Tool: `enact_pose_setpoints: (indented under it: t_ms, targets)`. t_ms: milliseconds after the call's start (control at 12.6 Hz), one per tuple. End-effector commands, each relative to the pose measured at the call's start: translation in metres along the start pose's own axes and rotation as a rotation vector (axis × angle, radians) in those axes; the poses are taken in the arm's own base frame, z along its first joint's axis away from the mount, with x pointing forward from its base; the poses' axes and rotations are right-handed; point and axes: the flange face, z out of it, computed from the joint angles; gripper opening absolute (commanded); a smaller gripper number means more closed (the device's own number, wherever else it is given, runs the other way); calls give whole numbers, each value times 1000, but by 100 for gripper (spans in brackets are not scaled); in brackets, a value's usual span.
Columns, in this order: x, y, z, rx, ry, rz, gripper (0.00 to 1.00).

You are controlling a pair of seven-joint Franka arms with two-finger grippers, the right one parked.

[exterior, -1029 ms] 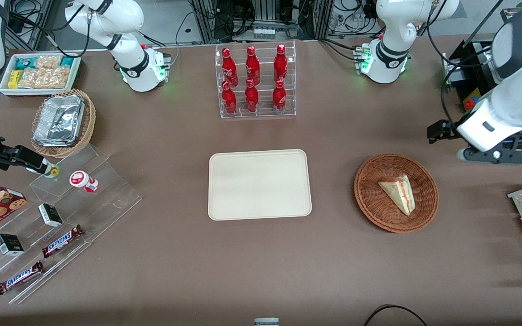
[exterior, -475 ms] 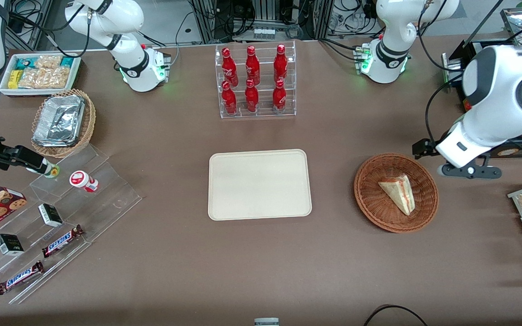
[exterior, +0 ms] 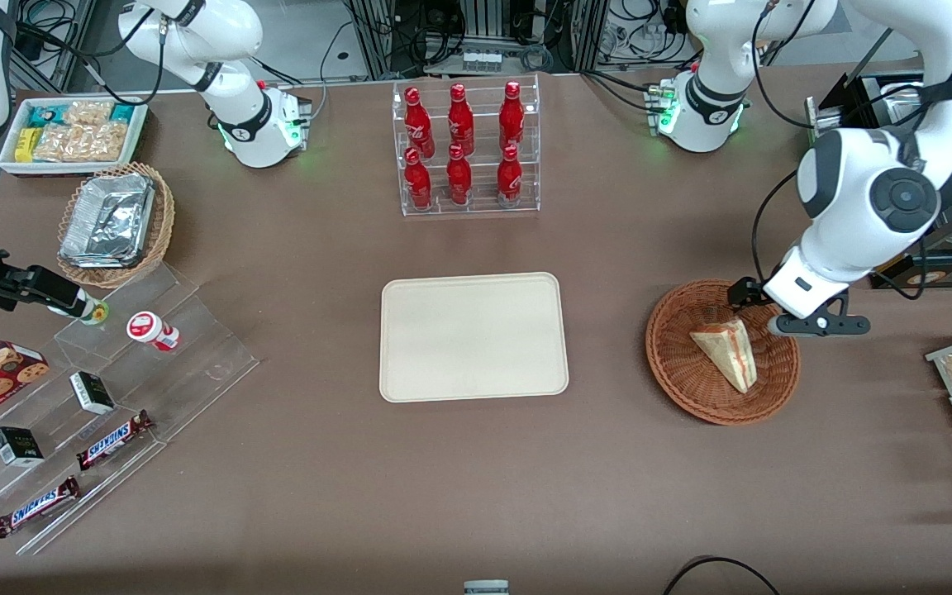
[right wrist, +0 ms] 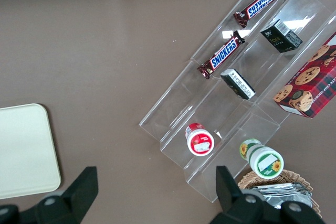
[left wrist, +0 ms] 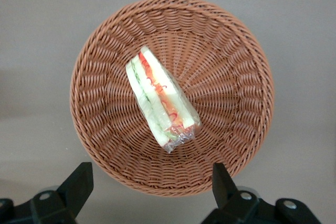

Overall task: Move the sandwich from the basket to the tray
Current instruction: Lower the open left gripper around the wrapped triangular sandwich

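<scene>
We see bare brown table (exterior: 476,479) all around the cream tray (exterior: 473,336), which lies well apart from the pincer, toward the parked arm's end. The round wicker basket (left wrist: 173,90) sits directly beneath the pincer (left wrist: 152,187), its rim clear of everything. The white arm (exterior: 864,207) bends down from above, wrist over the basket's edge. The pincer hangs above, its black fingers (left wrist: 79,182) spread wide and holding nothing. The wrapped sandwich (left wrist: 160,99) lies in the basket's middle, untouched, filling edge upward.
</scene>
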Motion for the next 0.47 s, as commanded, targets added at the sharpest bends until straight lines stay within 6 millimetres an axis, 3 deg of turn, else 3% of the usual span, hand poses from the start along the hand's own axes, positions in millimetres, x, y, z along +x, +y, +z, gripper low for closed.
enact_pose_setpoints:
  t_ms: [0, 396]
  targets:
    - [0, 0, 5, -11, 10, -163, 100]
    - [10, 3, 27, -31, 40, -529, 100]
